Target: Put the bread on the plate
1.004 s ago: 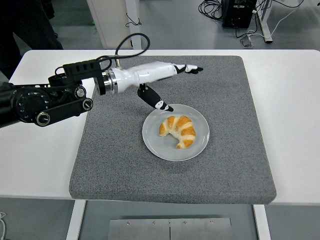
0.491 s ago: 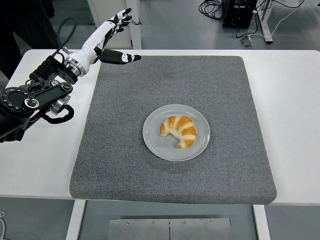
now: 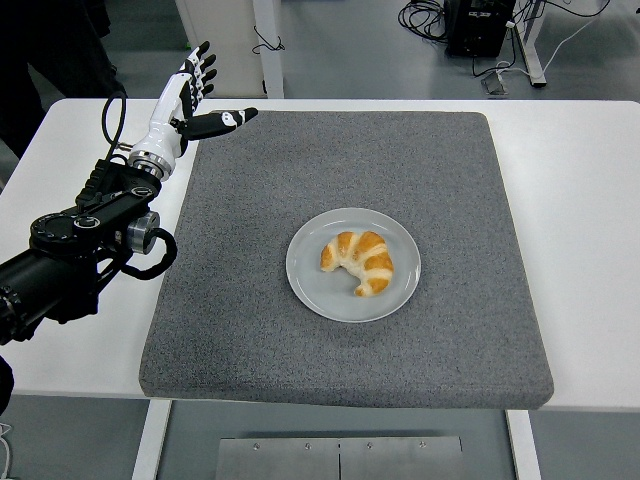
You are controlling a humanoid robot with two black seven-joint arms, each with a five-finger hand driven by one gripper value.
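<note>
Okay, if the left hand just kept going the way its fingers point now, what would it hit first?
Probably nothing on the table: the left hand is open, fingers aimed up and away past the far edge, not toward the croissant on the plate. Depth beyond the edge is unclear.

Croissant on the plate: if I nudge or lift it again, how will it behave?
The croissant looks puffy and browned, so probably light and easily crushed or flaked. Its curved shape lies flat, so it is unlikely to roll. The plate looks smooth, so a push may slide it, while the plate probably stays put on the coarse grey mat.
</note>
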